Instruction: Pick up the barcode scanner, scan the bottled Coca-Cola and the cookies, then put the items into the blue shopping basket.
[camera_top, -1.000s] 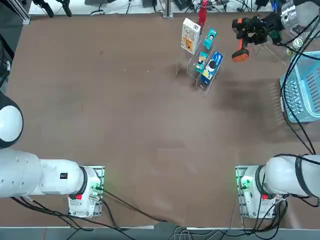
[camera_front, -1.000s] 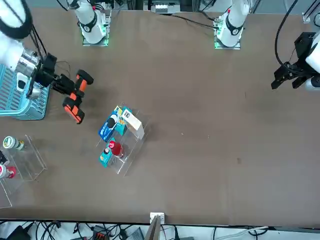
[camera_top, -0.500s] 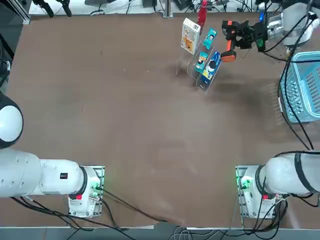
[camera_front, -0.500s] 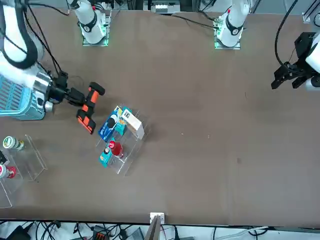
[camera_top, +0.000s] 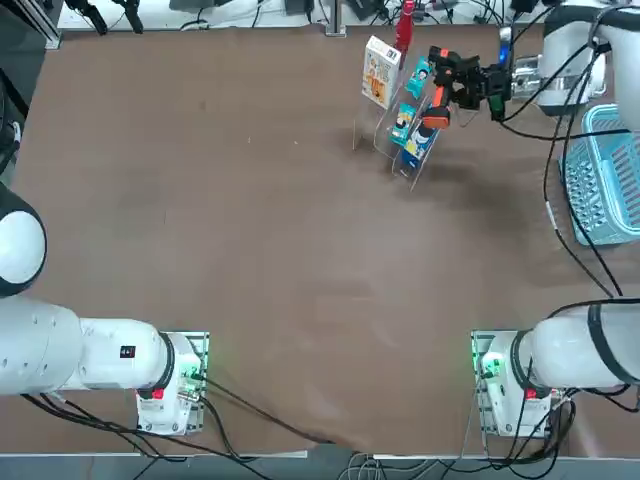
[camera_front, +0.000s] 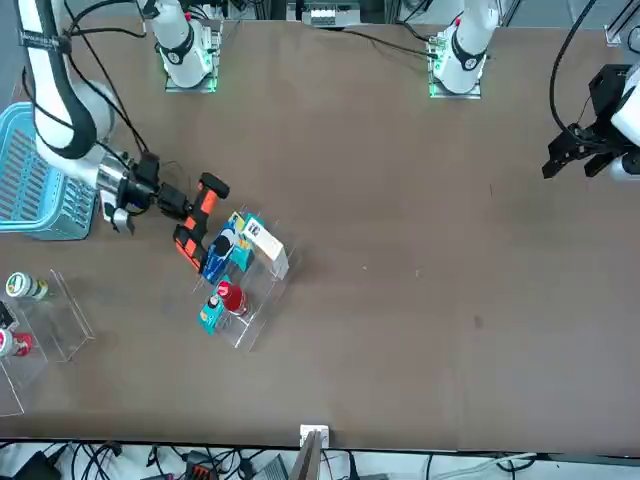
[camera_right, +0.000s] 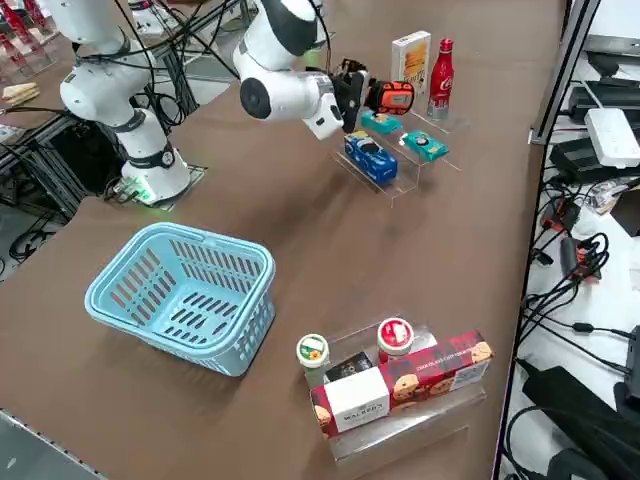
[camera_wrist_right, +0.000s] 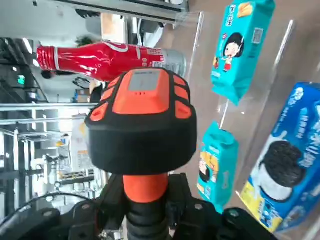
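Note:
My right gripper (camera_top: 468, 84) is shut on the barcode scanner (camera_top: 441, 86), a black body with orange trim, and holds it above the table. In the wrist view the fingers clamp the scanner's (camera_wrist_right: 142, 120) orange handle. Its head points at the clear display stand, close to the packets. The red bottled Coca-Cola (camera_top: 405, 26) stands at the stand's far end, beyond the scanner (camera_right: 386, 96). The white and orange cookies box (camera_top: 380, 72) stands upright beside the bottle (camera_right: 440, 65). The blue shopping basket (camera_top: 612, 178) sits at the table's right edge and holds nothing (camera_right: 185, 295).
The clear stand (camera_top: 398, 150) also holds two teal packets (camera_wrist_right: 240, 45) and a blue packet (camera_wrist_right: 280, 175). A second clear stand (camera_right: 400, 390) with small bottles and a red biscuit box sits beyond the basket. Cables trail from the right arm over the basket.
The right arm has carried the scanner away from the basket side, across to the display stand. The scanner's head is now right beside the packets.

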